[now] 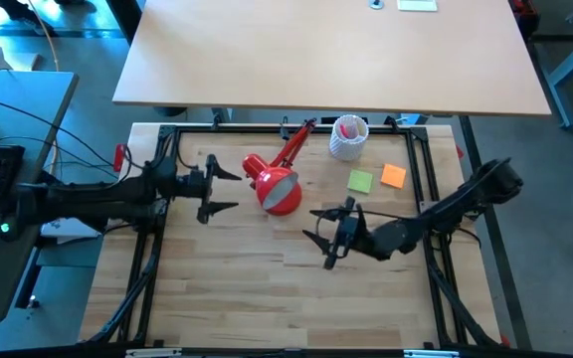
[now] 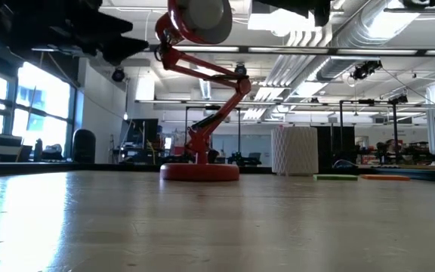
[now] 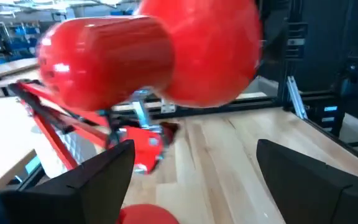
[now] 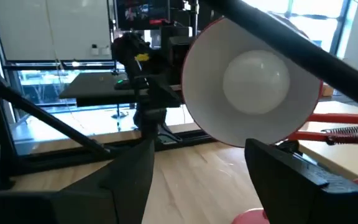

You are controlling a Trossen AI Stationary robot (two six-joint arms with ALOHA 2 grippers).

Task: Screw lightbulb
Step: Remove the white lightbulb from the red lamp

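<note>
A red desk lamp stands on its round base (image 2: 200,172) at the table's far middle. Its shade (image 1: 281,191) is held up on the jointed arm, with the opening turned toward my right gripper. The white lightbulb (image 4: 257,74) sits inside the shade (image 4: 229,124); its screw base is hidden. My left gripper (image 1: 223,189) is open, just left of the shade, behind its red back (image 3: 148,56). My right gripper (image 1: 320,227) is open, a little right of and nearer than the shade, facing its opening. Neither gripper touches anything.
A white perforated cup (image 1: 348,137) stands at the far edge, right of the lamp. A green note (image 1: 360,181) and an orange note (image 1: 393,176) lie to its near right. Black frame rails (image 1: 436,189) border the table. Bare wood (image 1: 267,278) fills the near half.
</note>
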